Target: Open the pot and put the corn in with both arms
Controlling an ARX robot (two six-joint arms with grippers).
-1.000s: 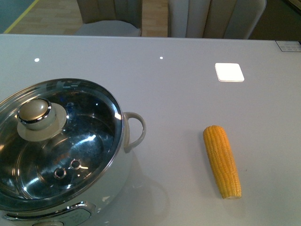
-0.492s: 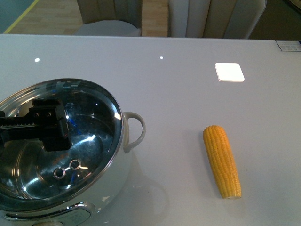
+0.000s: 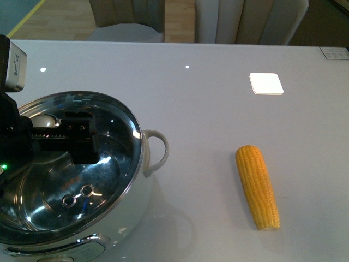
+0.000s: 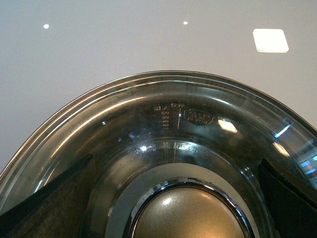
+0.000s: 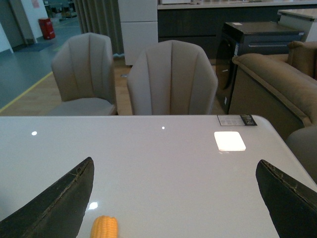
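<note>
One claw (image 4: 176, 159) over lidded pot (image 3: 139, 199)

Bare counter (image 3: 218, 109) lay all round the corn (image 3: 257, 186); the lid (image 3: 109, 180) covered the pot (image 3: 143, 191), left tool (image 3: 62, 136) straddling its knob (image 3: 42, 121).

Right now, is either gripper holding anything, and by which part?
Nothing. The left gripper is open astride the lid knob, not clamping it; the right gripper is open, empty.
</note>
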